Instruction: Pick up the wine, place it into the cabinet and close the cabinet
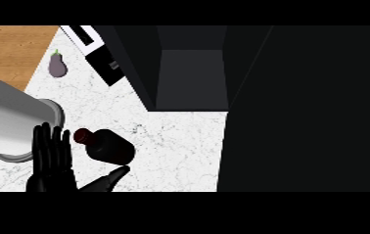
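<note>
The wine bottle (pixel 108 147) is dark, with a reddish cap pointing to the upper left. It shows on the white marble counter (pixel 173 145) at the lower left. My left hand (pixel 52 162) is just to the left of it, open, fingers straight and pointing up the view. Its thumb (pixel 112 176) stretches right, below the bottle's base and close to it. The dark cabinet (pixel 192 76) is open at the top centre, with nothing visible inside. Its door (pixel 296 110) fills the right side as a large black panel. My right hand does not show.
A purple eggplant (pixel 57 65) lies on the counter at the upper left, beside a wooden surface (pixel 22 47). A black and white appliance (pixel 98 49) stands left of the cabinet. A large grey cylindrical shape (pixel 22 123) comes in from the left edge, above my left hand.
</note>
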`<state>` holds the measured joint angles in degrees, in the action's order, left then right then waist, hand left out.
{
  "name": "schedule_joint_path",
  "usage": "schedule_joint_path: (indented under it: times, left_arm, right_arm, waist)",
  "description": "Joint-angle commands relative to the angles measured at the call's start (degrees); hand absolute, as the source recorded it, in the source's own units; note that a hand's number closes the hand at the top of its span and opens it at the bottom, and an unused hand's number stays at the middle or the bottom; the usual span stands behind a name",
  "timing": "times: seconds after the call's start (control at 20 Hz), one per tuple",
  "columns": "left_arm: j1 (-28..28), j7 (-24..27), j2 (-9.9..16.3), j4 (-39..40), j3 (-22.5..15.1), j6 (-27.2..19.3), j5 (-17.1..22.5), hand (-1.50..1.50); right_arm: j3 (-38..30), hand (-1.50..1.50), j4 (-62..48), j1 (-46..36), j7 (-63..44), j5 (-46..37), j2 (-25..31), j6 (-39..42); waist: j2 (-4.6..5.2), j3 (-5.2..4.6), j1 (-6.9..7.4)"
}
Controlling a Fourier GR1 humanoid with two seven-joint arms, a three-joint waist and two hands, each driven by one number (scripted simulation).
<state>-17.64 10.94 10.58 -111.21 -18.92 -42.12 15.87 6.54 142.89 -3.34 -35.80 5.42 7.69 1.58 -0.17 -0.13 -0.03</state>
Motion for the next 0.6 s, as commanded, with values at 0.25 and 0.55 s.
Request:
schedule_joint_path:
  times: [0.25, 0.55]
  left_arm:
    - [-2.9, 13.8, -4.2, 13.1, 3.9, 13.6, 7.0, -1.5]
    - [2.1, 13.3, -5.1, 17.1, 6.5, 13.8, 6.6, -1.5]
  right_arm:
    - [-1.4, -1.5, 6.9, 1.7, -1.5, 4.6, -0.3, 0.9]
    - [-0.1, -1.5, 9.9, 1.0, -6.0, 3.5, -0.9, -0.3]
  waist:
    - [0.05, 0.1, 0.0]
    - [0.05, 0.12, -0.23]
